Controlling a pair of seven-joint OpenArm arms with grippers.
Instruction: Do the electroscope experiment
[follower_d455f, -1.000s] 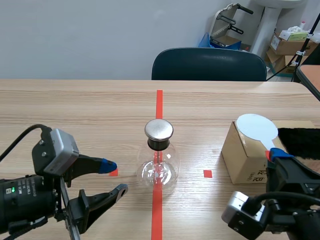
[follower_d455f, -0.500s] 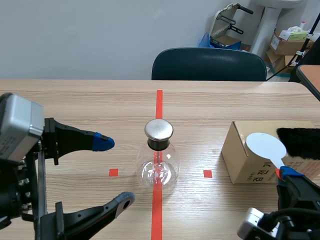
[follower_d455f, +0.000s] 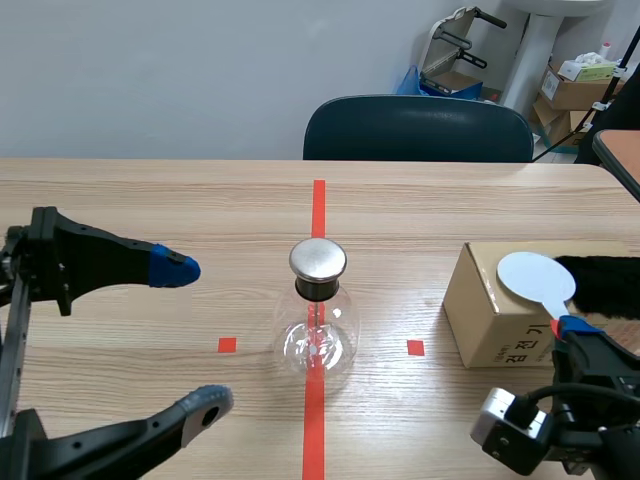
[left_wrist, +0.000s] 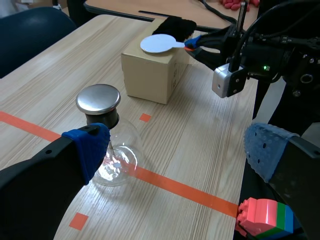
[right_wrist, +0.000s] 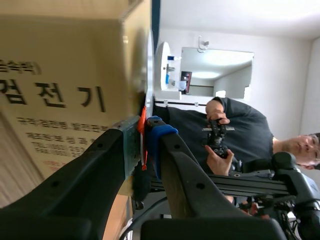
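Standing at the middle of the tabletop (follower_d455f: 150, 200), on the tape line (follower_d455f: 318, 205), the electroscope (follower_d455f: 318, 335) is a thin glass flask under a metal cap (follower_d455f: 318, 260): fragile, smooth, likely light, best approached only at the cap. The right claw (follower_d455f: 572, 325) is clamped on the orange stem (right_wrist: 143, 117) of a stiff, light white paddle (follower_d455f: 535, 277), over the cardboard box (follower_d455f: 480, 325) near the tabletop's right edge. The left claw (follower_d455f: 190, 337) gapes wide, empty. Only the right wrist view shows that grip close; only the left wrist view shows coloured bricks (left_wrist: 265, 217) beside its finger.
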